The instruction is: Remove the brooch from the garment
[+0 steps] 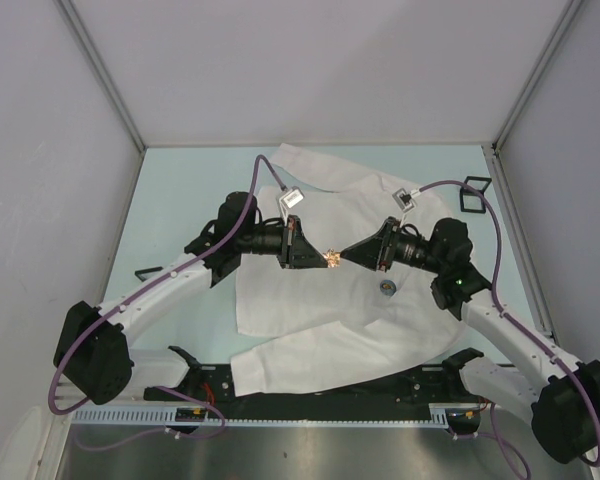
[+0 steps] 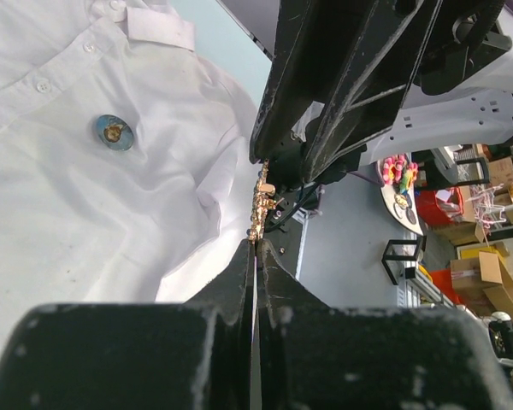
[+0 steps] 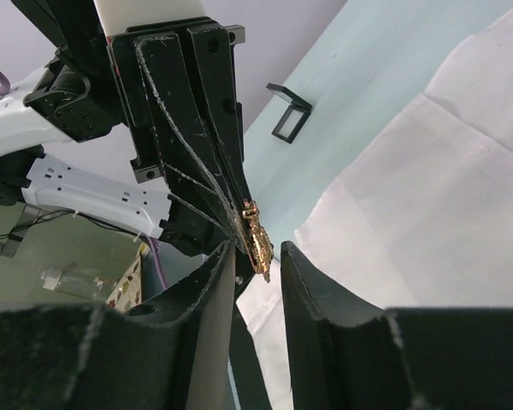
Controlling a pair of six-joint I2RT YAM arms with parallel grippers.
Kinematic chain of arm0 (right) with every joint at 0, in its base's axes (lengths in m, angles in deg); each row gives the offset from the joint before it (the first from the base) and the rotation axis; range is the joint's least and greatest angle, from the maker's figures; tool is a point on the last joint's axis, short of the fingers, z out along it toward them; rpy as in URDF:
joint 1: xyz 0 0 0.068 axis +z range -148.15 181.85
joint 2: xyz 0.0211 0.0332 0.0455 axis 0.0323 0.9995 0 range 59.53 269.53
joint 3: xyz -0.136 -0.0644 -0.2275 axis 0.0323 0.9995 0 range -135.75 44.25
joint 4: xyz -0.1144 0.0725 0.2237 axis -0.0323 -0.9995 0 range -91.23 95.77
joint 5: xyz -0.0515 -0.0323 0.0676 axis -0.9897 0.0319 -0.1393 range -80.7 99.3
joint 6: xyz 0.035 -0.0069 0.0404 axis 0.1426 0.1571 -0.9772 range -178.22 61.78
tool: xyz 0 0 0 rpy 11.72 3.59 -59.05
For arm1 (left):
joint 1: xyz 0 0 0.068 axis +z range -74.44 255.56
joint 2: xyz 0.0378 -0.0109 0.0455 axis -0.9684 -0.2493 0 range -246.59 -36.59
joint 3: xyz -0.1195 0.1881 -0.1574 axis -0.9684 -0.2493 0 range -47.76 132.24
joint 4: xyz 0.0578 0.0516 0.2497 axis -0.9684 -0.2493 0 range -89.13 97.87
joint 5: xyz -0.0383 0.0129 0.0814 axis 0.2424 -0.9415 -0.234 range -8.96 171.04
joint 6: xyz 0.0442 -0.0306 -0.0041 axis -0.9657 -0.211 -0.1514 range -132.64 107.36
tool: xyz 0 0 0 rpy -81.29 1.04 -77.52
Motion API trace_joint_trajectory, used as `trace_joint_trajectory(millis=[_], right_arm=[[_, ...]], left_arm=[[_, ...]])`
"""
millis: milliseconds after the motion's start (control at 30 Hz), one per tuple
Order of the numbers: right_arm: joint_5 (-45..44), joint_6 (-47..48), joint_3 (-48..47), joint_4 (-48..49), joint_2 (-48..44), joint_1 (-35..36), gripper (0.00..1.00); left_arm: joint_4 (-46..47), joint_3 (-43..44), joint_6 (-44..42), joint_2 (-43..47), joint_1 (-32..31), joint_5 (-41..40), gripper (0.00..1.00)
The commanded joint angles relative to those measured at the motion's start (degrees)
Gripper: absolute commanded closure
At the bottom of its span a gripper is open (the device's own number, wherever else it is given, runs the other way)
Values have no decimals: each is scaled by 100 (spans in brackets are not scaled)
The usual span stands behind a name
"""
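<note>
The white garment [image 1: 310, 300] lies spread flat on the pale green table. My two grippers meet tip to tip above its middle. The left gripper [image 1: 324, 258] [image 2: 256, 243] is shut on a small gold brooch [image 1: 332, 258] [image 2: 260, 201] [image 3: 258, 235], which it holds in the air, clear of the cloth. The right gripper [image 1: 346, 256] [image 3: 256, 252] is open, with one finger on each side of the brooch's end and a visible gap on the outer side. A round blue badge [image 1: 387, 287] [image 2: 113, 130] is pinned on the shirt's chest.
A small black frame [image 1: 475, 190] [image 3: 289, 112] stands on the table at the back right, just off the shirt. Another small black frame stands at the left. Grey enclosure walls close in the table on three sides.
</note>
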Motion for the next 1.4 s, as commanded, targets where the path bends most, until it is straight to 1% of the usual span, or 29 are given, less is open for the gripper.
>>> trace_joint_trajectory(millis=[0,200,267,333,400,500,600,633,667,733,867,900,1000,1267,1367], right_arm=[[0,-43,14,416,68,124,69],[-88,27,14,451,252,300,71],[-149,10,14,486,279,317,77],[-175,10,14,513,253,344,86],[-228,19,14,478,209,335,100],[-325,45,22,320,156,335,100],[-492,10,48,152,103,309,100],[-501,-51,75,248,60,291,100],[-457,-182,162,319,42,248,100],[-439,-306,224,503,-2,203,100],[-440,-517,347,723,-11,124,100],[-413,-578,374,758,-11,124,100],[-369,-684,383,899,42,124,100],[-343,-790,400,1101,33,133,100],[-316,-816,409,1137,33,159,100]], left_arm=[[339,-16,68,22,3,252,100],[418,-33,120,39,-6,322,100],[418,-25,112,39,-6,339,99],[418,-25,120,30,-15,348,100],[383,-7,112,22,-15,331,100],[260,63,103,13,11,339,100],[443,11,304,48,125,444,100],[627,-15,366,66,143,480,98],[698,-68,419,92,187,489,96],[821,-112,525,92,205,515,86],[1024,-182,691,74,213,612,76],[1085,-200,788,66,222,629,71],[1252,-253,929,13,249,647,64],[1288,-262,1026,-136,275,682,61],[1279,-271,1043,-145,284,665,58]])
